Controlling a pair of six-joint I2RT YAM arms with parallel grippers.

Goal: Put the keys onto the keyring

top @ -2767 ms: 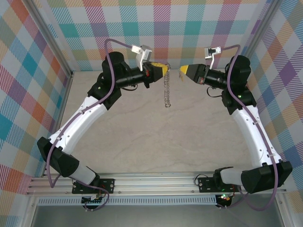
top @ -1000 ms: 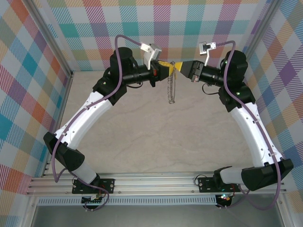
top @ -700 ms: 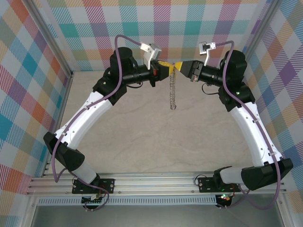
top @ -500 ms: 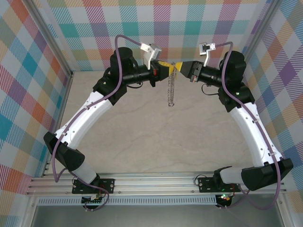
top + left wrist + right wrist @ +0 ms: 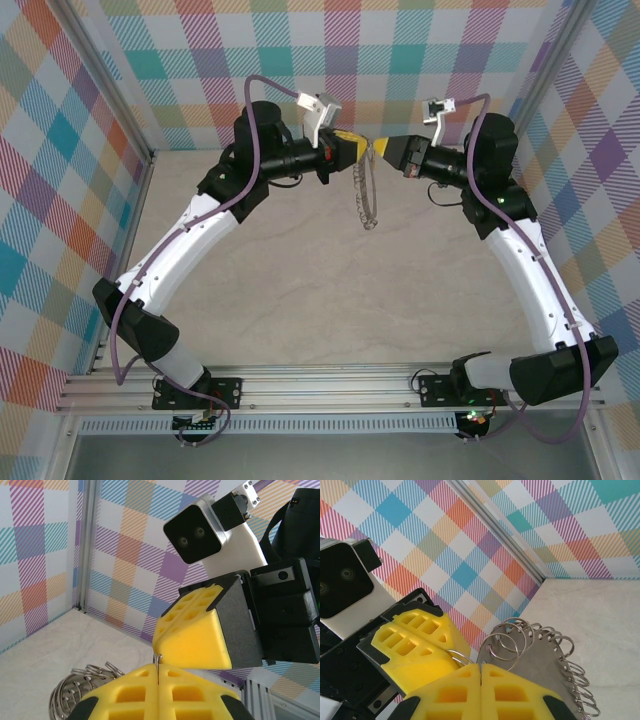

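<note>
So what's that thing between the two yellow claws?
That's the keyring. It's a flat grey metal plate with small wire rings along its edge, and it dangles down from the little gap where the left gripper and right gripper nearly meet. The top view shows it best.

One keyring (image 5: 367,200), a left arm (image 5: 190,245), a right arm (image 5: 535,270).

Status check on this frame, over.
Left gripper shut on keyring; right gripper shut, tips nearly meeting. Keyring hangs below them. Nothing in the way.
</note>
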